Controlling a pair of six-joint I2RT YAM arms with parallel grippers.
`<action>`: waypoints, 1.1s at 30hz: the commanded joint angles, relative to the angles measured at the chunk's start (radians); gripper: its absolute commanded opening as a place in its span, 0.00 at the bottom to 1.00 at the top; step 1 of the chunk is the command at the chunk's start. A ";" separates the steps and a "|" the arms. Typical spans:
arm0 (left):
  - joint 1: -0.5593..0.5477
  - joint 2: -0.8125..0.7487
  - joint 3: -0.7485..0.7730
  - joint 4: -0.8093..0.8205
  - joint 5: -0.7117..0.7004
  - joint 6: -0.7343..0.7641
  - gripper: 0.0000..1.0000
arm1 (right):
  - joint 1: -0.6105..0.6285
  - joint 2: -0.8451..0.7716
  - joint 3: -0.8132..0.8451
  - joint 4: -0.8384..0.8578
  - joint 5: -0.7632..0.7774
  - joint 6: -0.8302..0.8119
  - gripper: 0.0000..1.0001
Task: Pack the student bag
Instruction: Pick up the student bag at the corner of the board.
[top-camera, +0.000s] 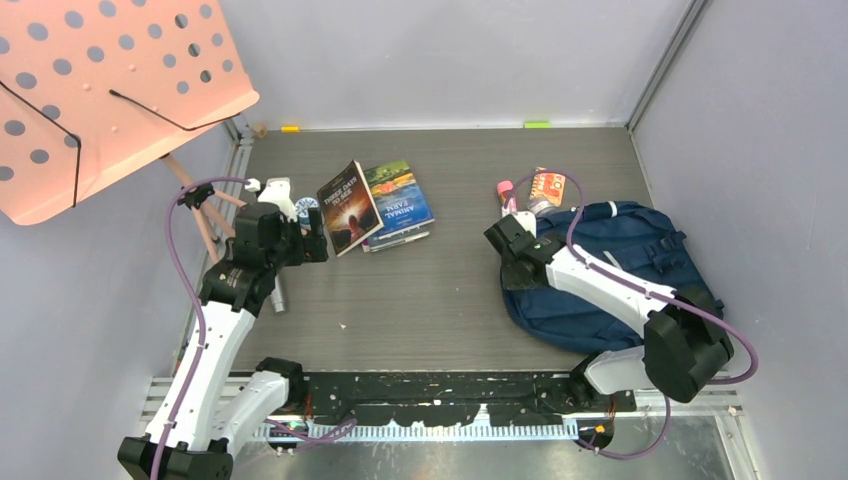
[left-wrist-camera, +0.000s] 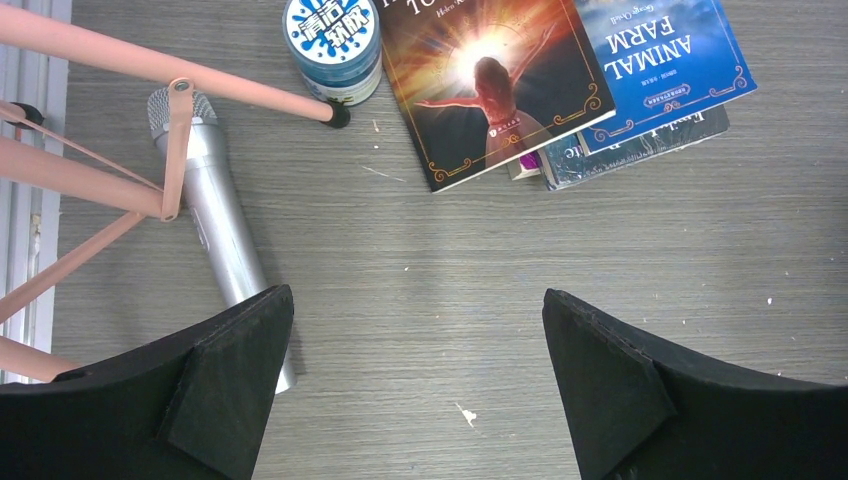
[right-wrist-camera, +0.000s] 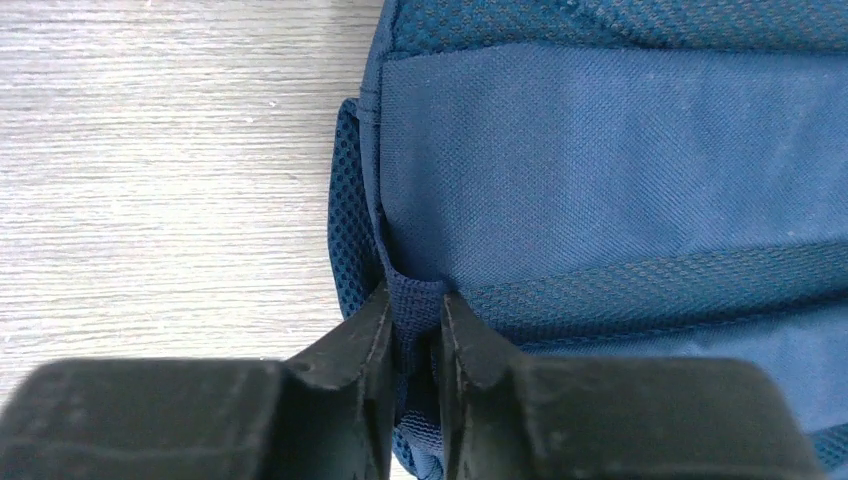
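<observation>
The right claw is pinching the student bag by its edge fabric, probably to open it, while the left claw is hovering spread.

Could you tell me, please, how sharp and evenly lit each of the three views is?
Top external: evenly lit, sharp, no glare. Left wrist: table and books crisp, titles readable, fingers of the left gripper dark with little detail. Right wrist: bag weave sharp, table pale and washed out at left, fingers of the right gripper blurred along the bottom.
</observation>
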 joint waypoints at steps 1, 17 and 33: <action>-0.002 -0.010 -0.001 0.023 0.013 0.018 0.99 | 0.057 -0.042 0.036 -0.025 0.157 0.040 0.16; -0.002 -0.023 -0.003 0.021 0.009 0.020 0.99 | 0.121 -0.276 0.584 -0.301 0.183 -0.146 0.01; -0.002 -0.045 -0.006 0.027 0.036 0.015 0.99 | 0.124 -0.214 1.193 -0.435 -0.104 -0.149 0.01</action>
